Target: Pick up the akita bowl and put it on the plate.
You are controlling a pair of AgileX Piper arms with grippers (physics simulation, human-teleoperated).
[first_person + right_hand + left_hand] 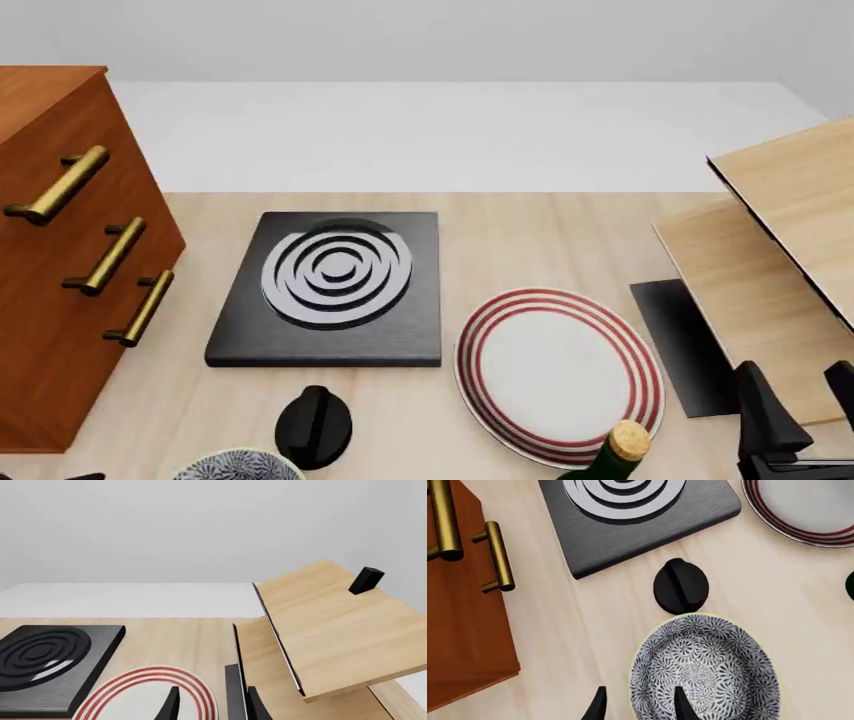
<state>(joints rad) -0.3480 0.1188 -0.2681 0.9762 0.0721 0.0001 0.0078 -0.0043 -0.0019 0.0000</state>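
Take the plate (558, 375) as your landmark and work across from its left. Well to its left stands the wooden cabinet (60, 260) with brass handles; nearer, behind and left of the plate, lies the black slab (334, 290) with grey rings. In front of that slab, left of the plate, a small black knob (314, 428) sits on the desk (534, 240), and the bowl (704, 667) rests just in front of the knob, nearly touching it, at the desk's near edge.

Your left end effector (639, 705) hangs over the bowl with its fingers spread; in the wrist view one fingertip sits over the inside, the other outside the rim. That straddle looks right for a rim pinch, so lower straight down until the wall is between the pads, then close gently. Keep clear of the knob as you lift, and raise high enough to pass the plate's edge.

A bottle (611, 455) stands at the plate's near right edge, so approach from the left. Your right end effector (212, 705), right of the plate, is parted and holds nothing; leave it parked
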